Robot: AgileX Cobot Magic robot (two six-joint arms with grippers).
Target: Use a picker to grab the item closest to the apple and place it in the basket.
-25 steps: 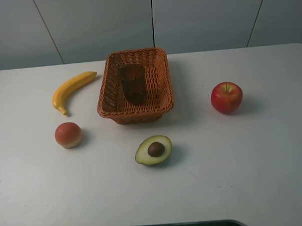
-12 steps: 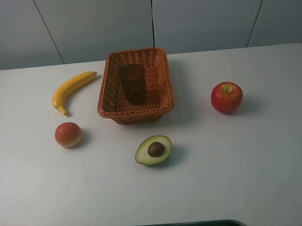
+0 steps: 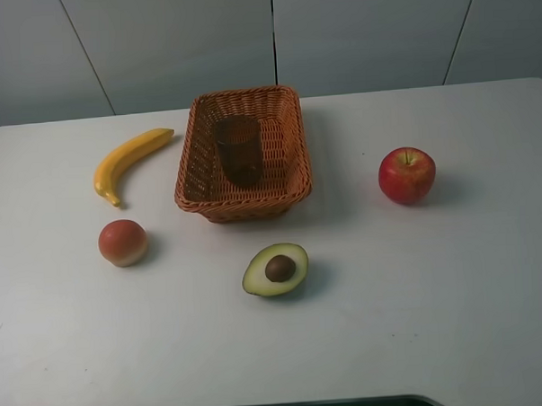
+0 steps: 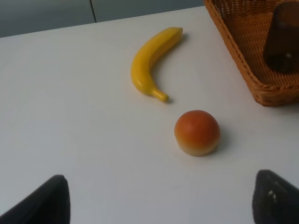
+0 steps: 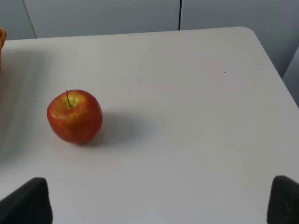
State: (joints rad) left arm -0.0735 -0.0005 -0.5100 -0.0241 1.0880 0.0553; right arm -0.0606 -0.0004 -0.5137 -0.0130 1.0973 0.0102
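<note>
Sat upright on table: red apple (image 3: pixel 406 175) (stem up), halved avocado (image 3: pixel 275 269) cut-face up w/ pit, wicker basket (image 3: pixel 291 178) nearby.

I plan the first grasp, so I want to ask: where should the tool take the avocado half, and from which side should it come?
The avocado half lies flat, cut face and pit up, so coming from above looks best. Grip across its narrower width, on the green rim at both sides of the pit; the long axis seems too wide. Its wider end points toward the apple, but free table surrounds it.
</note>
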